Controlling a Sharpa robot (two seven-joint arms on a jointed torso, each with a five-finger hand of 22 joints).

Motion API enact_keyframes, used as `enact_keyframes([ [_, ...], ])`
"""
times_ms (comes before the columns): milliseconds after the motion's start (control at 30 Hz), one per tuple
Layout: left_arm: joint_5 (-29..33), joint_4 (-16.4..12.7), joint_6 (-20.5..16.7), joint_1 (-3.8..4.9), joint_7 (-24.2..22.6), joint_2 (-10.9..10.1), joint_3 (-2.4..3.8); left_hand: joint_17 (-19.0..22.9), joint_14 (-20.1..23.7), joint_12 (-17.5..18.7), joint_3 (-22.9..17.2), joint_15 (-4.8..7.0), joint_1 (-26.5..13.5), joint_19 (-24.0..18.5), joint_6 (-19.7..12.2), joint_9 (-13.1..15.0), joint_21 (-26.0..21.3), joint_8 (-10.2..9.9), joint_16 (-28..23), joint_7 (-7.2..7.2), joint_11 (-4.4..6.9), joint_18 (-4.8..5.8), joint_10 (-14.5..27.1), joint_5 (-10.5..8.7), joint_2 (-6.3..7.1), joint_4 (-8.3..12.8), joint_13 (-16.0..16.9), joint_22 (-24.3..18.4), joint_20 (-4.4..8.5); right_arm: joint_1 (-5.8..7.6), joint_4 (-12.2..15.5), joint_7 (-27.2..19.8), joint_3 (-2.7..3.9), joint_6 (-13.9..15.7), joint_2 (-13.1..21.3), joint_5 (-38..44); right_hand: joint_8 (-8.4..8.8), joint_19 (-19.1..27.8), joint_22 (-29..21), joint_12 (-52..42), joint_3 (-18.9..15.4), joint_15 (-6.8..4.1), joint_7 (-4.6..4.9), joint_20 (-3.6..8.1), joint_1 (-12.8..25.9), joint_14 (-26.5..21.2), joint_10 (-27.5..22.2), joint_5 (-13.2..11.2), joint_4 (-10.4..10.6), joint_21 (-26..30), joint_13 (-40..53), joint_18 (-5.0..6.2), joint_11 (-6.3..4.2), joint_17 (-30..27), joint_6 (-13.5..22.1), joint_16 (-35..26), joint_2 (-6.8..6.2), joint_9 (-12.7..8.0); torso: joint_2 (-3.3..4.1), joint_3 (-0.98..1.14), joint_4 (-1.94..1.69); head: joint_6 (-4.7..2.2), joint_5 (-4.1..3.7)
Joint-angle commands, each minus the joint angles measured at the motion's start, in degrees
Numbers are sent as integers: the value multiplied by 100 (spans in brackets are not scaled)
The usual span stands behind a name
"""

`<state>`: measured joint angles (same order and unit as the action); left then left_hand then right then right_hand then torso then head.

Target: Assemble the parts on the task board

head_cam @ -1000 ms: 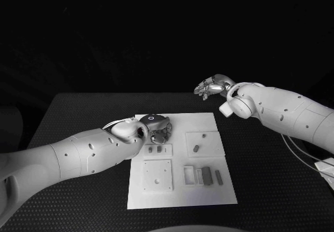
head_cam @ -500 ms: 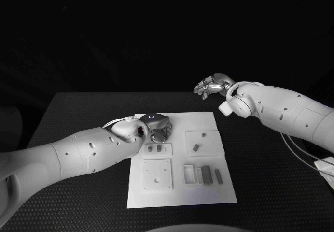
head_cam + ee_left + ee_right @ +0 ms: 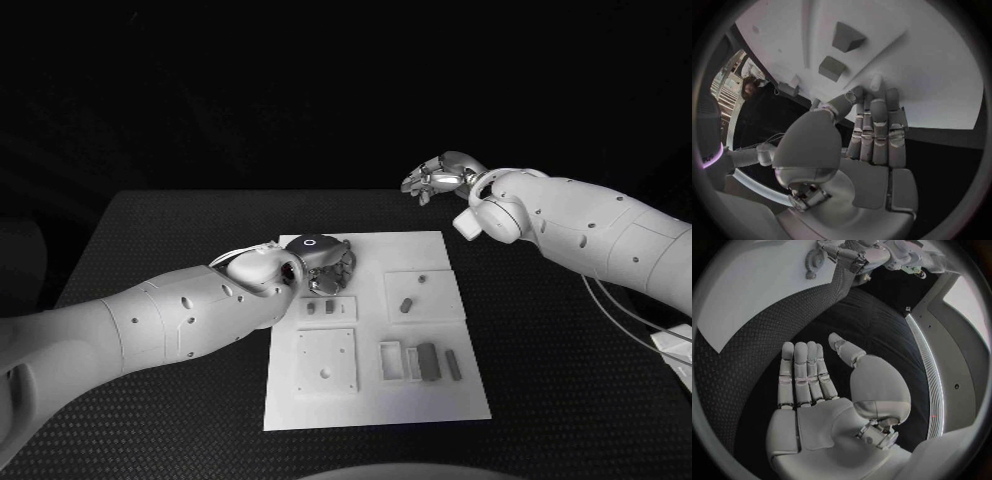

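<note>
White and flat, the task board [image 3: 375, 330] lies in the middle of the black table [image 3: 173, 230]. Small grey parts [image 3: 407, 305] rest on it in little groups, some side by side near the front edge. The left hand [image 3: 320, 262] is down over the far left corner of the board, its fingers [image 3: 879, 125] curled and close together, most likely holding a small part. The right hand [image 3: 437, 178] is low near the far edge of the table, well apart from the board, flat and loose with nothing in it.
</note>
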<state>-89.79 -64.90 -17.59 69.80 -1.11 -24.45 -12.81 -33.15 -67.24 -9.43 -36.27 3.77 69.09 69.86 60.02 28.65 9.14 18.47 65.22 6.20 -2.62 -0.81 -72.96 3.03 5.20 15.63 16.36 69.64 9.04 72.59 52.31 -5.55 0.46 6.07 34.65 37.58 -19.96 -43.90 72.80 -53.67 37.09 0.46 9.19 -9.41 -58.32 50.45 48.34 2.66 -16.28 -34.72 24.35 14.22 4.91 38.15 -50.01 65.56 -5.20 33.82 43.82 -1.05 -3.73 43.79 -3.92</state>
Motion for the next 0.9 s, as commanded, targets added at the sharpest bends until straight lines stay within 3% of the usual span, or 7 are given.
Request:
enact_keyframes([
  [33,168,-49,-220,-14,-43,-31,-1,-7,-39,37,-18,4,-2,40,44,12,24,30,33,6,5,10,-41,29,-101,-23,13,10,10,-2,6,-69,2,-75,-4,6,33,-11,-6,27,-30,-2,8,-50,-54,30,27,18,-3,34,-11,55,-5,10,17,-37,-7,9,1,4,5,-15,4],
  [200,388,-148,-321,-14,-75,-96,48,-6,-47,45,-24,9,-15,48,55,13,19,34,32,1,10,13,-60,30,-116,-29,17,15,14,-2,1,-72,2,-73,-7,6,33,-11,-6,27,-31,-2,7,-51,-55,31,28,18,-3,35,-13,56,-6,11,16,-39,-6,10,2,1,1,-48,26],
  [333,539,-208,-332,-13,-93,-147,149,-1,-39,53,-28,9,-22,40,60,13,9,36,23,-2,11,17,-69,30,-118,-29,18,15,14,-2,1,-73,2,-77,-8,6,33,-11,-5,28,-32,-2,7,-51,-56,31,29,18,-3,36,-14,57,-6,11,15,-40,-5,10,-2,5,6,-63,27],
  [500,738,-400,-253,-11,-70,-301,380,-1,-47,60,-31,13,-28,50,66,13,8,38,25,-5,14,17,-80,31,-124,-30,20,20,19,-2,6,-69,2,-79,10,6,33,-11,-5,28,-33,-2,6,-52,-56,32,30,18,-3,37,-16,58,-6,13,14,-42,-4,11,-9,-4,-9,-69,22],
  [600,740,-507,-83,-7,-17,-409,486,-2,-54,66,-32,15,-32,57,67,13,9,38,28,-6,16,17,-85,30,-125,-28,21,23,23,-2,11,-68,2,-78,22,6,33,-11,-5,29,-34,-2,6,-53,-56,32,31,18,-4,38,-18,58,-6,13,14,-43,-4,11,-16,-4,-17,-67,19],
  [700,738,-617,88,17,7,-555,525,-3,-59,71,-33,16,-35,62,69,13,8,38,31,-7,17,18,-89,28,-130,-28,22,26,25,-2,15,-64,1,-77,29,6,33,-11,-5,29,-35,-2,6,-54,-57,32,32,18,-4,39,-19,59,-7,14,13,-44,-5,12,-21,-3,-22,-75,25],
  [900,678,-651,314,67,66,-749,523,-5,-64,80,-35,18,-36,69,74,13,7,40,35,-10,20,19,-100,20,-143,-22,24,33,29,-2,24,-60,1,-76,49,6,33,-11,-4,29,-36,-2,5,-55,-58,33,33,18,-5,40,-21,60,-7,15,12,-45,-5,12,-7,-6,-16,-78,45],
])
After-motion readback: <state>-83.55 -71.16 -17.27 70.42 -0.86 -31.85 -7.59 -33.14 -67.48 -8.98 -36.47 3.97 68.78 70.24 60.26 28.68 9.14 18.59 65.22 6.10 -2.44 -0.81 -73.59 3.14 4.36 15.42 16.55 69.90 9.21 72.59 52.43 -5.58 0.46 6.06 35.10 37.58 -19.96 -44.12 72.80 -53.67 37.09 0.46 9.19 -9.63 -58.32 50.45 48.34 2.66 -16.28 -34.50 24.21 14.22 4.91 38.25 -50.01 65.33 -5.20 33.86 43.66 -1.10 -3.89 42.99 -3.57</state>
